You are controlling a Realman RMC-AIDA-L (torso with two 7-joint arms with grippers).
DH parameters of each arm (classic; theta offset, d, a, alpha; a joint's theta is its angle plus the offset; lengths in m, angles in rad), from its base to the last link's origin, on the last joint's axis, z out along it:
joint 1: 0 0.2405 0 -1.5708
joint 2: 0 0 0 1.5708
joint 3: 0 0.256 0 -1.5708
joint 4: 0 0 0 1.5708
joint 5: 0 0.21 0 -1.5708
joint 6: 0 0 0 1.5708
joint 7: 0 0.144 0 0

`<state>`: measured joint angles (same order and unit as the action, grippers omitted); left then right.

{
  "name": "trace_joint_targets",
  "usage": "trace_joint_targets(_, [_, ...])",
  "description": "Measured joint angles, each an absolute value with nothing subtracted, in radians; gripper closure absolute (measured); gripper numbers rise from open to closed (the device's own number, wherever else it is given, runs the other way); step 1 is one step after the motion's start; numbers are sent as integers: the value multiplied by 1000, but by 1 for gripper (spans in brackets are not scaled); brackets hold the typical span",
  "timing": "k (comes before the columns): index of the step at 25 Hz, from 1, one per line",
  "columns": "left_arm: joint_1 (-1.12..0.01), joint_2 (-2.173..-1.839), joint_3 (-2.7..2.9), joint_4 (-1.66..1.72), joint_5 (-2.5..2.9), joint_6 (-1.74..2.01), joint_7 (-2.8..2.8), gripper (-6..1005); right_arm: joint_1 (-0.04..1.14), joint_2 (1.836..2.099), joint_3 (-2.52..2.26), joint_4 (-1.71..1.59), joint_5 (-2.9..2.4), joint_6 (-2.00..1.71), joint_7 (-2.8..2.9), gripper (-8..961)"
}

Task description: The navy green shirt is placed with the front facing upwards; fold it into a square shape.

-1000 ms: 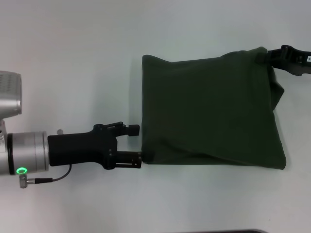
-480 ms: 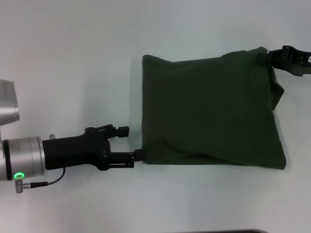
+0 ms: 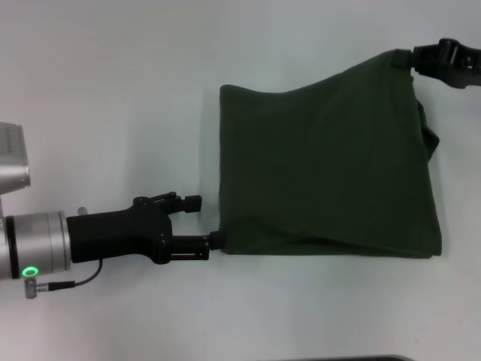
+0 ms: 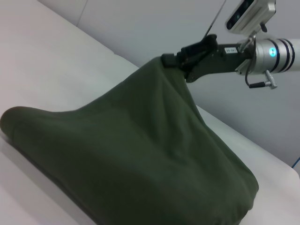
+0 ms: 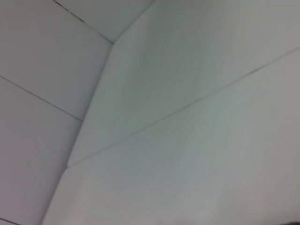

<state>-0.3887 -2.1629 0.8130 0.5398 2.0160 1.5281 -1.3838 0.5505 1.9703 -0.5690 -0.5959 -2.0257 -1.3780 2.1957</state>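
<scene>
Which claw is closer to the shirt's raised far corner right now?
Right. The right claw grips that lifted corner of the navy green shirt; the left claw sits at the opposite near corner.

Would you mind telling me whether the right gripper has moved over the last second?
Yes. The right gripper, pinching the navy green shirt by its far right corner, has moved up and away, lifting it off the white table.
</scene>
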Motion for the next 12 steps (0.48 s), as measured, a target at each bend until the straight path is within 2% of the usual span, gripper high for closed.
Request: trace_joint_targets(12, [-401, -2163, 813, 541, 2012, 1531, -1384, 62, 571, 1966, -569, -636, -2016, -1349, 2228, 918])
